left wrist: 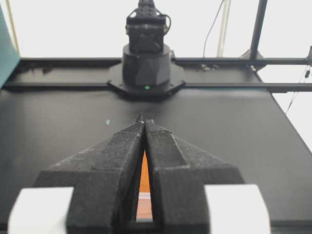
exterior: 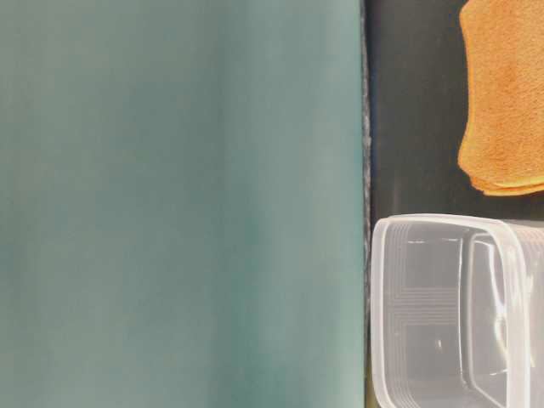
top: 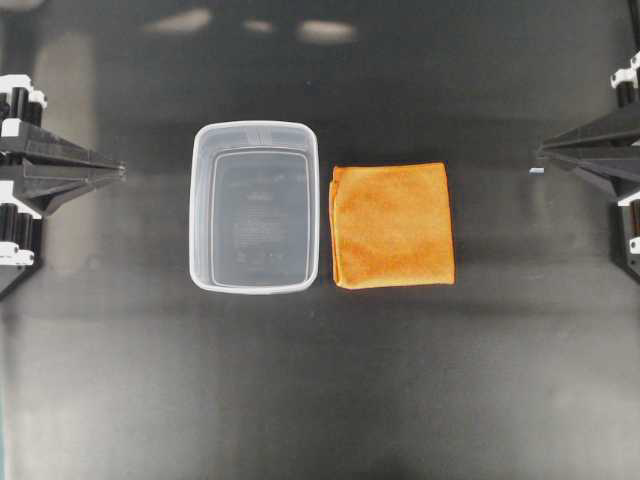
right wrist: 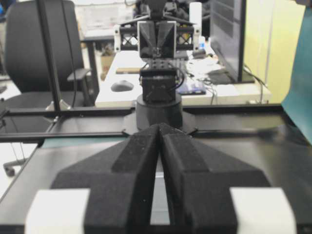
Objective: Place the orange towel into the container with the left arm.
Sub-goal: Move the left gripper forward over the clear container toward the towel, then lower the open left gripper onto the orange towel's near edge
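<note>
The orange towel (top: 393, 225) lies folded square on the black table, touching or nearly touching the right side of the clear container (top: 255, 207), which holds nothing. Both also show in the table-level view, the towel (exterior: 506, 93) above the container (exterior: 459, 310). My left gripper (top: 118, 172) rests at the far left edge, shut, its tips pointing toward the container and well apart from it. In the left wrist view its jaws (left wrist: 144, 120) meet at the tips, with a sliver of orange seen through the gap behind them. My right gripper (top: 541, 152) sits shut at the far right edge (right wrist: 160, 126).
The black table (top: 320, 400) spreads wide around both objects. A teal panel (exterior: 178, 204) fills the left of the table-level view. Each arm's base stands at the opposite table end (left wrist: 146, 68) (right wrist: 158, 105). Beyond the table are a chair (right wrist: 41, 44) and desks.
</note>
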